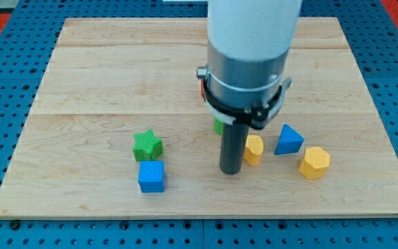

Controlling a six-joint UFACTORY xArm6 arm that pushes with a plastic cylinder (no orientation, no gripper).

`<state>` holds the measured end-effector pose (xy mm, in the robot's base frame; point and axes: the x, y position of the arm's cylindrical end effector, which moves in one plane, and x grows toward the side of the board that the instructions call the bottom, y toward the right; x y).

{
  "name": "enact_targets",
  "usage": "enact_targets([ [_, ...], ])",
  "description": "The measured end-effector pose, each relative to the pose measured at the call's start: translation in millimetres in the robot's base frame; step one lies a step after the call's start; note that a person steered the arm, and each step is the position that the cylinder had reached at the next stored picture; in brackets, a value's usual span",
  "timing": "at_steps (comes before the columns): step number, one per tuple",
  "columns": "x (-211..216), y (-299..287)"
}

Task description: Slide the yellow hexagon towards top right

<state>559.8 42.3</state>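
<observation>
**Rod beside a yellow block on the wooden board**

Nearest the camera sat the blue cube (151, 176), touching the green star (147, 145) just beyond it. Right of them my tip (231, 171) stood on the wooden board (95, 76), just left of a partly hidden yellow block (254, 149). Further right lay the blue triangle (288, 140), then the yellow hexagon (314, 162) at the near right, apart from my tip. A green block (217, 126) peeked out behind the rod. No jaws existed on this arm, only the rod

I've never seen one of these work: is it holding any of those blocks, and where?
Nothing is held. My tip only rests on the wooden board, just left of a small yellow block.
</observation>
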Motion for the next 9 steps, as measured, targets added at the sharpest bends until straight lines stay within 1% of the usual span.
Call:
enact_targets([
  [1,19,80],
  [2,7,127],
  [4,-37,141],
  [5,-66,146],
  [6,-85,165],
  [9,-132,169],
])
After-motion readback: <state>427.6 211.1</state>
